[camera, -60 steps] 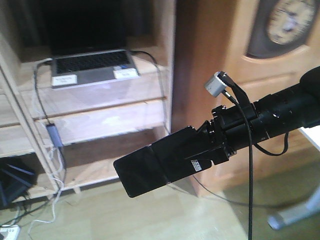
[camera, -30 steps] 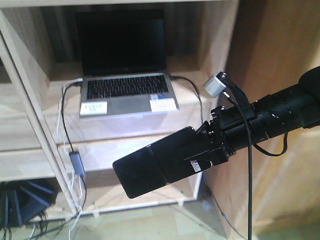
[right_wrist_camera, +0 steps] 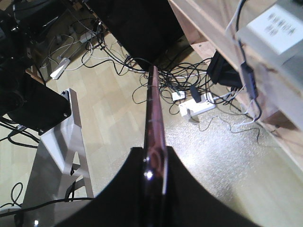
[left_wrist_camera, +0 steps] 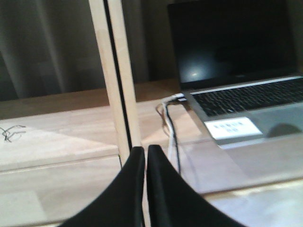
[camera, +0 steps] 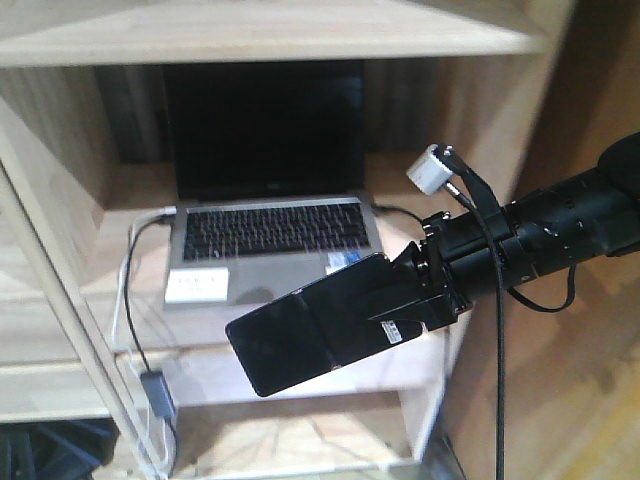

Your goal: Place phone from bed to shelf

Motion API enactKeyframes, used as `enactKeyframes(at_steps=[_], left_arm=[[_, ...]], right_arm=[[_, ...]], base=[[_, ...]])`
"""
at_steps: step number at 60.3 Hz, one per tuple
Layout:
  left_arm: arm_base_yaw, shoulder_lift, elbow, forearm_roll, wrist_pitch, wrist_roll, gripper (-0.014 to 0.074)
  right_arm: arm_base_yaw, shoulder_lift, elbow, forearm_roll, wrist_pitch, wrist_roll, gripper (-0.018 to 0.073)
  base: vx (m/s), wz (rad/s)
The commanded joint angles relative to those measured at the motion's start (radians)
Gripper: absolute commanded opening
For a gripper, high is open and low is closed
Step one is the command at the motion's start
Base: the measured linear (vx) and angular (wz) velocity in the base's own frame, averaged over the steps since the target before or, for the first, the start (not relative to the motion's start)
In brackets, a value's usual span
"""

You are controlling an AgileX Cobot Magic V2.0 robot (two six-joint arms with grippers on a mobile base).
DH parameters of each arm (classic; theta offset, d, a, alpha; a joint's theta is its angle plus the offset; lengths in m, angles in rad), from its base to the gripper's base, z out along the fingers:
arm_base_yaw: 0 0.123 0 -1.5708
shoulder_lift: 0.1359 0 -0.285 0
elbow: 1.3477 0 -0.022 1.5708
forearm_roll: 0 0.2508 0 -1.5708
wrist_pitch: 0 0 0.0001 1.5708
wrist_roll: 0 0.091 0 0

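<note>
Right gripper [camera: 385,300] clamped on one short end of the phone [camera: 300,340], carried in the air on the near side of the shelf [camera: 250,30] and touching none of its planks; glossy black face turned toward the front camera, free end pointing left and a little down. From the right wrist, same phone seen edge-on as a thin pinkish strip between the dark fingers [right_wrist_camera: 118,189], above pale floor [right_wrist_camera: 109,113] with a tangle of black cables [right_wrist_camera: 156,75] and a white power strip [right_wrist_camera: 196,106]. Left gripper [left_wrist_camera: 145,156] holding nothing, black fingers pressed together with only a hairline slit between them, just near of a pale upright post [left_wrist_camera: 118,71], with the grey laptop [camera: 270,230] off to the right on its plank. Against a second ago: laptop then small at the upper left of the front view, a brown door with a round clock filling the right; half a second ago, laptop nearer the middle, clock gone and only a strip of brown panel at the right; now laptop larger and central, straight behind the phone, near right corner of its palm rest covered by the phone, one white label [camera: 197,285] still showing at the left, brown panel only at the far right edge, top plank of the compartment newly in sight. Arm, gripper and phone at the same spot in the picture in all three, grip unchanged, small white camera [camera: 432,170] on the wrist as before
</note>
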Motion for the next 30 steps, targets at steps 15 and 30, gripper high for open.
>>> enactKeyframes(at_steps=[15, 30], left_arm=[[-0.002, -0.010, -0.026, -0.005, -0.070, -0.004, 0.0001], [-0.002, -0.010, -0.026, -0.005, -0.070, -0.004, 0.0001]], right_arm=[[-0.002, -0.043, -0.025, 0.087, 0.094, -0.006, -0.0001], [-0.002, -0.043, -0.025, 0.087, 0.094, -0.006, -0.0001]], base=[[0.24, 0.15], [0.17, 0.06]])
